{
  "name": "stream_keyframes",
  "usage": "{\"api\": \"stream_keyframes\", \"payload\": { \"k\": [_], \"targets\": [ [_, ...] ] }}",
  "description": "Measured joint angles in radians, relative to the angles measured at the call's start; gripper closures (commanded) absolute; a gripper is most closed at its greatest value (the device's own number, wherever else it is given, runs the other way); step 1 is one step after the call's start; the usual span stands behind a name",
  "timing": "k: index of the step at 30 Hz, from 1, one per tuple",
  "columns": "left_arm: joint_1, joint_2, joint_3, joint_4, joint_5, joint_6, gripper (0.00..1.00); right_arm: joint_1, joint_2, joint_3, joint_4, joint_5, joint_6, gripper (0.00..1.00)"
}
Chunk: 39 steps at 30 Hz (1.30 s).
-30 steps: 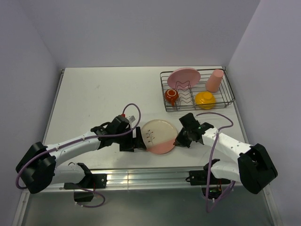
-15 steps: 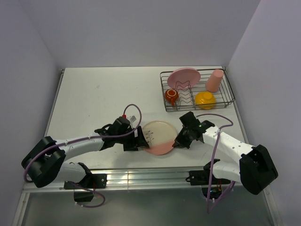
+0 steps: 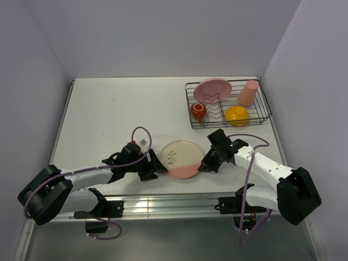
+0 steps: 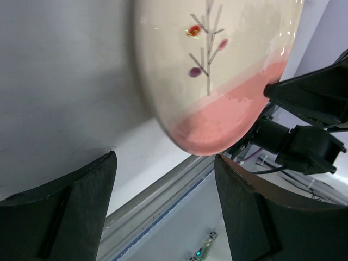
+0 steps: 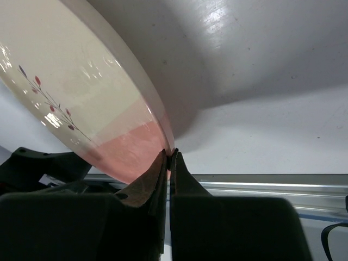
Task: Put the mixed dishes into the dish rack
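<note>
The left gripper is starting to close. Its fingers stand spread, with the cream plate just ahead of them and not touching. The right gripper alone has the plate now, fingers pinched on its rim at the pink segment, a little way in front of the dish rack. Already inside the rack are the pink plate, pink tumbler, yellow bowl and red-orange cup. So this looks like the last dish — the left gripper is closing to take hold of its other rim.
</note>
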Motion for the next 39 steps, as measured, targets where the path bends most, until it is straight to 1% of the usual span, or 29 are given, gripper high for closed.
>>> {"api": "stream_keyframes", "payload": {
  "k": [3,6,12,20,24,33,39],
  "targets": [
    [0.022,-0.012,-0.066,0.08,0.009,-0.057,0.22,0.0,0.0,0.0,0.0,-0.012,0.013,1.0],
    [0.027,0.01,-0.09,0.155,0.023,-0.106,0.22,0.004,0.001,0.001,0.001,-0.019,0.027,1.0],
    [0.027,0.115,-0.119,0.364,0.054,-0.187,0.23,0.018,0.011,0.018,0.003,-0.032,0.04,1.0],
    [0.027,0.289,-0.145,0.666,0.104,-0.293,0.28,0.02,0.011,0.018,0.003,-0.035,0.046,1.0],
    [0.027,0.333,-0.167,0.785,0.114,-0.344,0.3,0.02,0.017,0.018,0.006,-0.037,0.046,1.0],
    [0.027,0.454,-0.204,1.033,0.102,-0.495,0.39,0.022,0.037,0.019,0.012,-0.038,0.048,1.0],
    [0.026,0.518,-0.21,1.102,0.103,-0.544,0.52,0.022,0.04,0.019,0.016,-0.038,0.047,1.0]
  ]
}}
